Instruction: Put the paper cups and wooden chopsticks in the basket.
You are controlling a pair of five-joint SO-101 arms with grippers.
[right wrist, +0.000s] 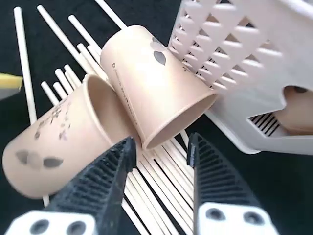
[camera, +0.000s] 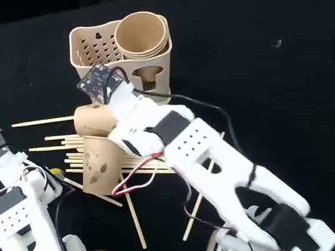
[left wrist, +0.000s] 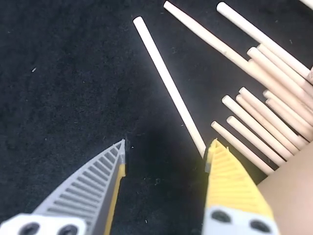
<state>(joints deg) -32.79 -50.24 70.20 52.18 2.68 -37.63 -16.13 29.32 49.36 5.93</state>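
Tapered paper cups [right wrist: 156, 83], slim wooden chopsticks [left wrist: 168, 83]

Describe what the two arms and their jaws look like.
Both are white plastic with black motor blocks and black cables; the right arm also trails red and white wires. The left arm has ridged grey and yellow jaws, the right black ones.

Left compartment of basket [camera: 84, 53] open from above; fallen cups [camera: 93, 120] and scattered chopsticks [camera: 50, 141] crowd worktop [camera: 275, 84] close by it.
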